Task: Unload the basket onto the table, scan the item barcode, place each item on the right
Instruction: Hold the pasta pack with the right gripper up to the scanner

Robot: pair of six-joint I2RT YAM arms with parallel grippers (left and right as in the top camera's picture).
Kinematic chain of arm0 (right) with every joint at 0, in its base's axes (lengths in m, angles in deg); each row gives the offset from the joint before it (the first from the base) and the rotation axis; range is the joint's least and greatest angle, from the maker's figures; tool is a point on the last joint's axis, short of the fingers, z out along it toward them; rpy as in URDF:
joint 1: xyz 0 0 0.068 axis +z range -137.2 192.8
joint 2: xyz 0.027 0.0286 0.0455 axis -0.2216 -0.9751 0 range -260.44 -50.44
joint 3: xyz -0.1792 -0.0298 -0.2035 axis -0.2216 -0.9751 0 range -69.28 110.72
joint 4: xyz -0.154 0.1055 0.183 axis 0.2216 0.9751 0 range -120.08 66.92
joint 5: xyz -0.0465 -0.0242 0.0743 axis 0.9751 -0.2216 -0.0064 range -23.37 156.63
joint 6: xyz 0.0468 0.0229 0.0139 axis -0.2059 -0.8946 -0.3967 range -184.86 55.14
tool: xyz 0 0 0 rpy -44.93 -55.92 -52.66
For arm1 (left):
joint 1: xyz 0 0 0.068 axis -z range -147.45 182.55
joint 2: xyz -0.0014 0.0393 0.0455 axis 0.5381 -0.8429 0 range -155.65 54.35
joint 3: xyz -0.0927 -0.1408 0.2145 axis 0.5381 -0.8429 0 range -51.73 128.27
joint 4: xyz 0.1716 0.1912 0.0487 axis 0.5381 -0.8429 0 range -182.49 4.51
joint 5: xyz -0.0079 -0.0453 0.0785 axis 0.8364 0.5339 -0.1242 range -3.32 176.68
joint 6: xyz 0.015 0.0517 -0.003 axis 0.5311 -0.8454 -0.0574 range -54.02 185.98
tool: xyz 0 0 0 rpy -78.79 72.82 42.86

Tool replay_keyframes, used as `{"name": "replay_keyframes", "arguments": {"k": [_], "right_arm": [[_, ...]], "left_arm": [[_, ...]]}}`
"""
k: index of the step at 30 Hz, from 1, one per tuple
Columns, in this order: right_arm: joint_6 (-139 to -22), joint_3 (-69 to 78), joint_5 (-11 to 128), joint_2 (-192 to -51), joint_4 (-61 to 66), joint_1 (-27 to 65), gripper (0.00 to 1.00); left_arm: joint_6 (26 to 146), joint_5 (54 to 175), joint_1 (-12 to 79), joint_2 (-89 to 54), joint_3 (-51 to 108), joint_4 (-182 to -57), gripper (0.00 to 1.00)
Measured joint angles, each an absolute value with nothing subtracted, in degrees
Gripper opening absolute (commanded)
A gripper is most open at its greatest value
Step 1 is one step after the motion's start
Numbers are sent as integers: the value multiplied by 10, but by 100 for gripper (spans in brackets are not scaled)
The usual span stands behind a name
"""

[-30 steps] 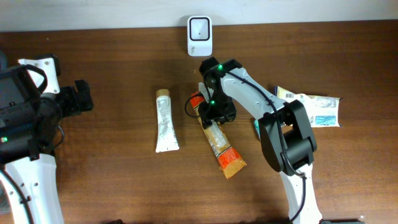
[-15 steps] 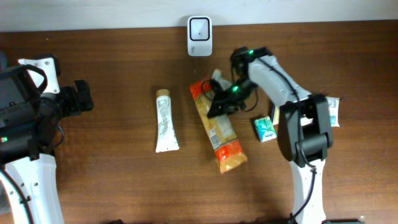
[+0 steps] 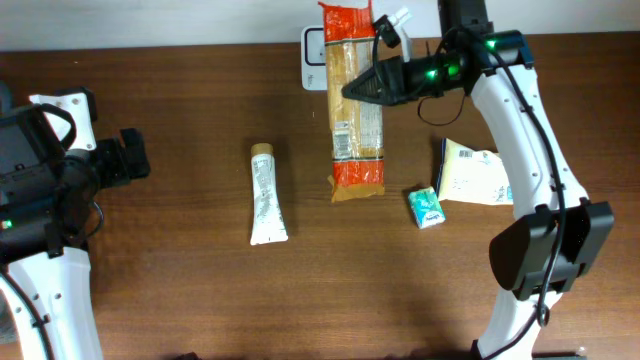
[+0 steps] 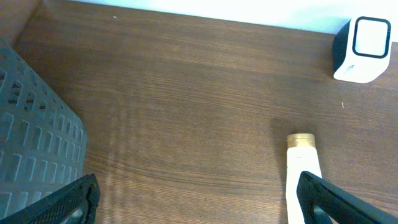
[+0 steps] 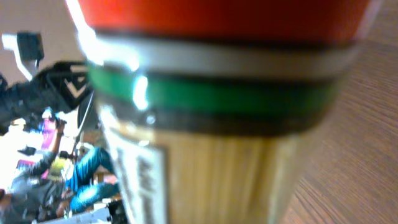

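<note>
So the brown tabletop (image 3: 180, 290) takes up most of the overhead view, and the real action is at the far edge. The right arm is stretched out that way, and its pincer (image 3: 366, 88) is pinched narrow on the side of the long pasta packet (image 3: 345, 110), which is what's getting scanned. The packet looks to be up off the wood, lying lengthwise over the little white scanner (image 4: 364, 40), so from above over half of the scanner peeks out on its left. The right wrist camera is basically all blurry packet: orange end, green band, pale noodles.

The left pincer (image 3: 132, 158) is parked way off to the side, spread wide with nothing in it, next to a grey basket (image 4: 31, 137).

Other stuff lying around: a cream pouch (image 3: 472, 172), a white tube (image 3: 267, 195) and a small green packet (image 3: 427, 208), all flat on the tabletop and apart from each other.

My read is that the pick-up is done and the carry to the scanner is still going. What's left is getting the barcode in front of the scanner window. There's a small white label on the upward face, but it's too small to tell if that's the code, and I can't tell if a scan has registered
</note>
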State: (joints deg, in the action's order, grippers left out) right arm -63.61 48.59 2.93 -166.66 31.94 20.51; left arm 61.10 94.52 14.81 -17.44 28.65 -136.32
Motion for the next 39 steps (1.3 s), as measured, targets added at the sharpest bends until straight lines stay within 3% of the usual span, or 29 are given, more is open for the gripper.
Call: {"name": "replay_keyframes", "arguments": {"k": [15,19,23,25,28,39], "right_arm": [[-724,486,107,-1630,252,198,4],[-727,486,262,-1630,246,242,4],[-691,486,505,-1630,204,354,4],[-600,486,684,-1632,132,429,4],[-490,491,810,-1658,21,465,4],[-114,495,974,-1875,-418,466,4]], "left_arm": [[611,945,148,-174,287,-1363,99],[611,945,148,-174,287,-1363,99],[611,945,148,-174,287,-1363,99],[611,945,148,-174,287,-1363,99],[611,945,148,-174,287,-1363,99],[611,945,148,-174,287,-1363,99]]}}
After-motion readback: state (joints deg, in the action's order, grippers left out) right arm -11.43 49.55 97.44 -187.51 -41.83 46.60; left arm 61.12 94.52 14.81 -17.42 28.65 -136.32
